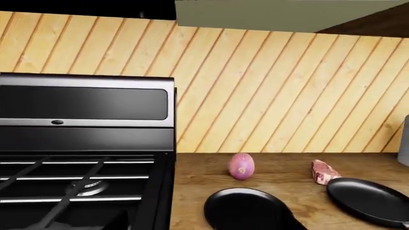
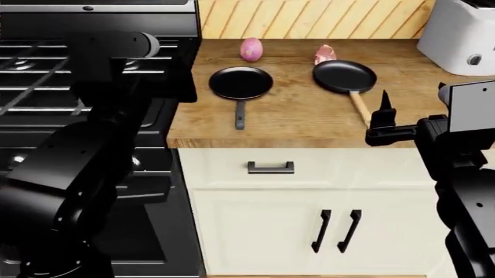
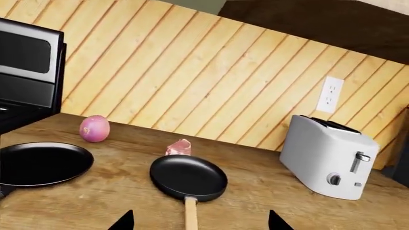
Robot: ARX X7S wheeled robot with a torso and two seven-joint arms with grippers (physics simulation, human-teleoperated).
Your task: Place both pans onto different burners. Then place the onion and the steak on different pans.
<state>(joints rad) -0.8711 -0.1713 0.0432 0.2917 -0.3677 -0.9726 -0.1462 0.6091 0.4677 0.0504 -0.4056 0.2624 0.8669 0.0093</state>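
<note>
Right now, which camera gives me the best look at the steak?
The right wrist view: the steak sits unobstructed just behind the wooden-handled pan. The head view shows it small and from above; the left wrist view shows it off to one side.

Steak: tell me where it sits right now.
In the head view the steak lies on the wooden counter near the back wall, right of the onion and just behind the wooden-handled pan, with the toaster further right.
</note>
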